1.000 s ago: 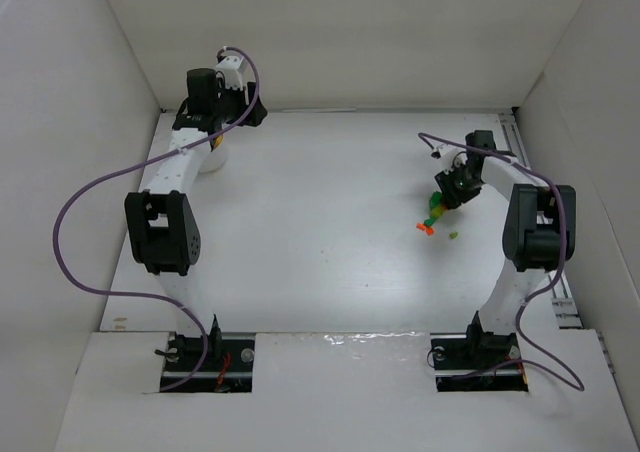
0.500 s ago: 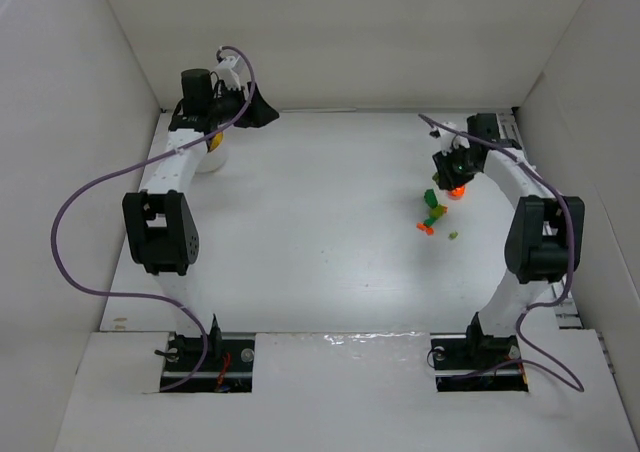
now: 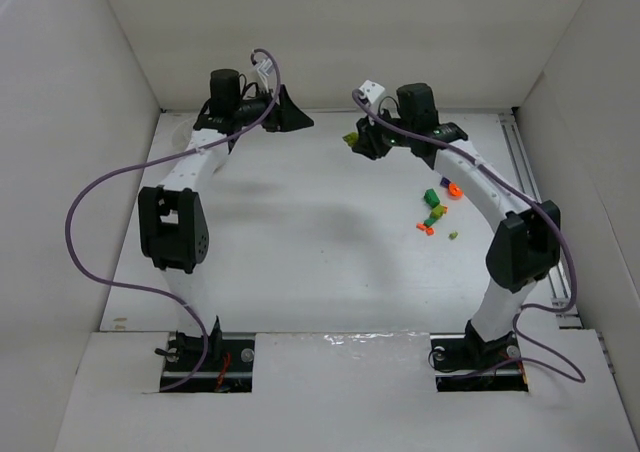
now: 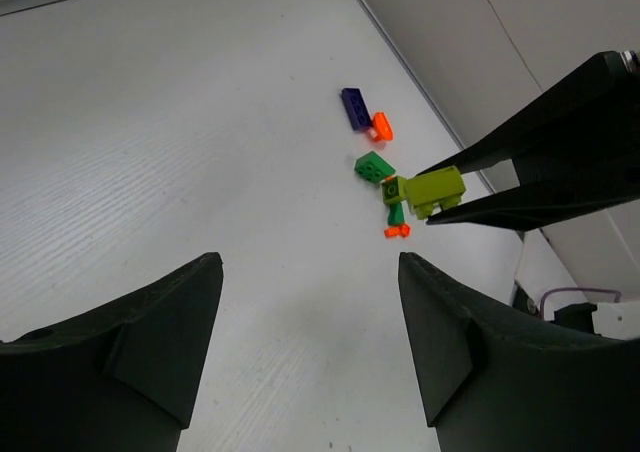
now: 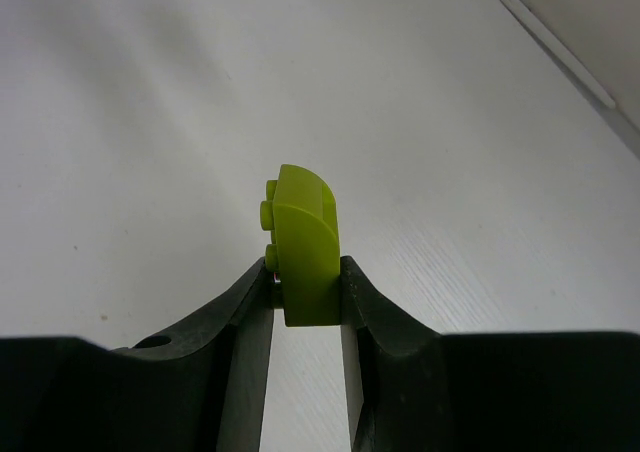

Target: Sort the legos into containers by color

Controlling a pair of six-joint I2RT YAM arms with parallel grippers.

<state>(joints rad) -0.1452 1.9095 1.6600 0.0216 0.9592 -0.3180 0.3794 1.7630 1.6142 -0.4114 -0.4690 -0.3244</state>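
My right gripper (image 3: 356,142) is shut on a lime-green brick (image 5: 305,240) and holds it above the table at the far middle; the brick also shows in the top view (image 3: 351,138) and the left wrist view (image 4: 432,192). My left gripper (image 3: 294,114) is open and empty, a little to the left of it and facing it; its jaws stand wide apart in the left wrist view (image 4: 308,264). The other legos (image 3: 435,210) lie in a loose group on the right: green (image 4: 374,166), dark blue (image 4: 354,108) and orange (image 4: 381,126) bricks. The white bowl is partly in view behind the left arm, at the far left.
White walls close the table on the left, far and right sides. A metal rail (image 3: 535,192) runs along the right edge. Purple cables (image 3: 90,212) loop off both arms. The left arm (image 3: 172,222) stretches along the left side.
My right gripper has left the pile and swung up and left to the far middle with the lime-green brick. My left gripper has swung right from the far left corner toward it.
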